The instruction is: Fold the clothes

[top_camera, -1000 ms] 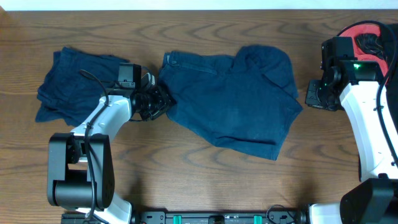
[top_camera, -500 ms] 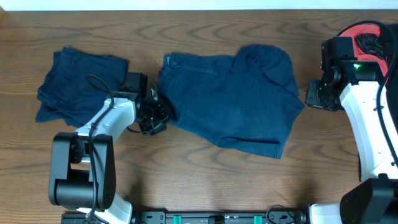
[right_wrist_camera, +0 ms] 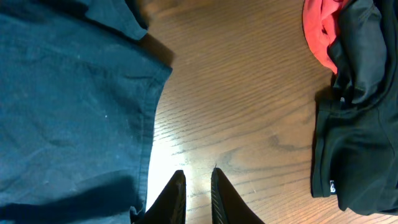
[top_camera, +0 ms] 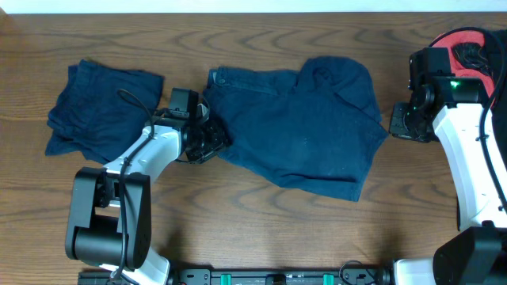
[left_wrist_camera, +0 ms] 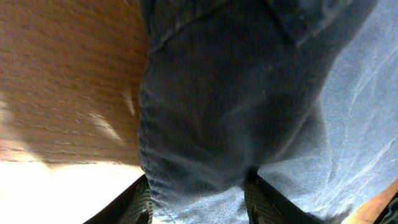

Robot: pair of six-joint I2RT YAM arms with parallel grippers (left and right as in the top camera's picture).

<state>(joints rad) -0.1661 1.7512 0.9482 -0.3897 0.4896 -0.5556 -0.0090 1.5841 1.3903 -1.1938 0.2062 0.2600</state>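
Shorts (top_camera: pixel 293 131) clamped at edge in left gripper (top_camera: pixel 215 141), right gripper (right_wrist_camera: pixel 196 186) nearly closed, empty.

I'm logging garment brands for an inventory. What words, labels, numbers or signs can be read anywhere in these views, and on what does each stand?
No text is readable in any view.
white mark on the black garment: too small to read.
blue shorts: no print or label visible.

Soft blur over shorts (left_wrist_camera: pixel 236 93); glare on table (right_wrist_camera: pixel 180 149)
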